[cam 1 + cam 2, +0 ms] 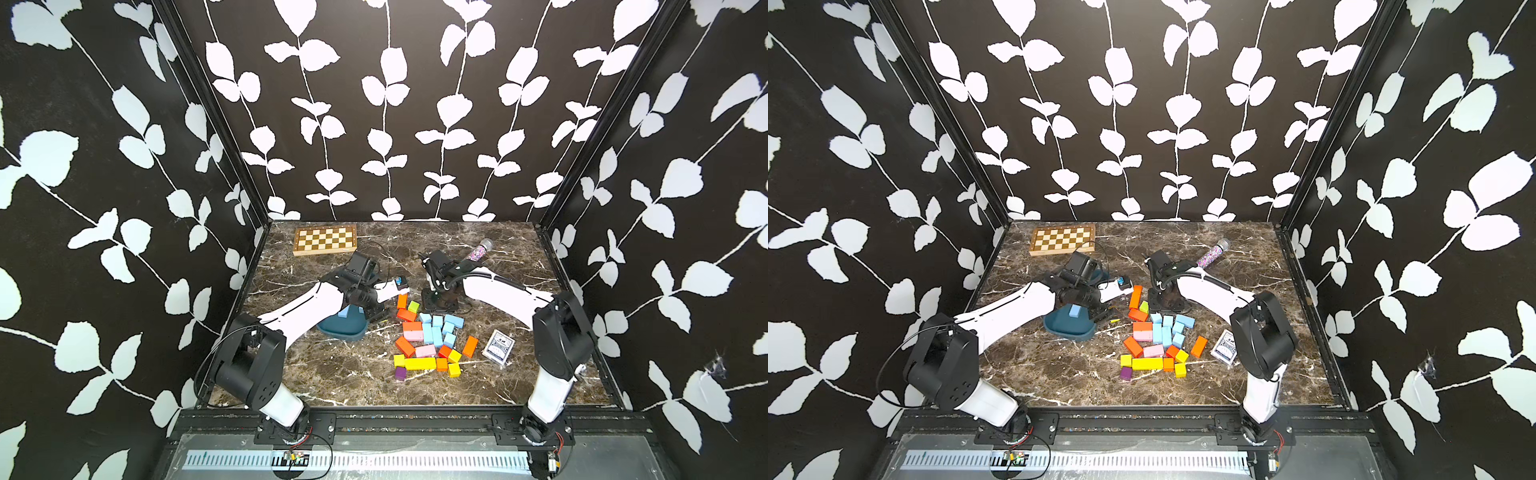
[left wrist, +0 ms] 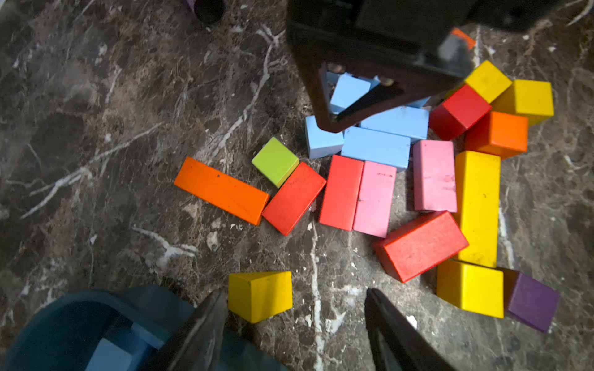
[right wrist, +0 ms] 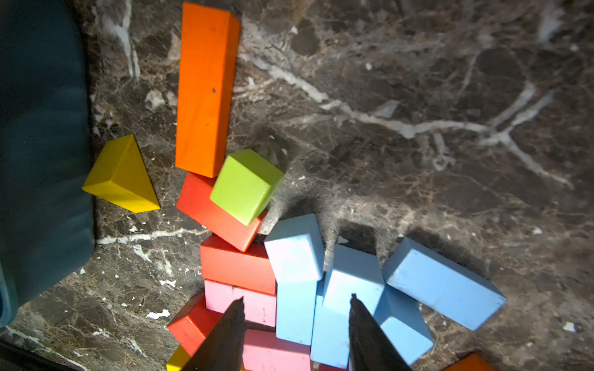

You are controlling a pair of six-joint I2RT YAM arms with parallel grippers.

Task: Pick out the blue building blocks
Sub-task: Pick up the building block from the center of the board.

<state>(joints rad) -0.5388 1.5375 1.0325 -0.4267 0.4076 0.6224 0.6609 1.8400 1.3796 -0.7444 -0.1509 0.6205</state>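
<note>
The matte light sky-blue building blocks (image 1: 438, 330) lay mostly in a tight cluster near the middle of the brown marble tabletop (image 1: 332, 382). They were pressed against a red brick (image 3: 236, 265) and a pink brick (image 3: 221, 297). Two more blue blocks (image 1: 1074, 310) sat inside the dark teal oval tray (image 1: 340, 336) on my left arm's side. My right gripper (image 3: 297, 300) hung directly over the cluster, jaws partly apart, blue bricks showing between its fingers and none clamped. Just beyond the cluster sat a lime-green cube (image 3: 246, 186), near a long orange brick (image 3: 205, 90). My left gripper (image 2: 295, 294) hovered at the tray's edge, jaws wide and empty, with a yellow triangular wedge (image 2: 260, 295) just beside one finger.
</note>
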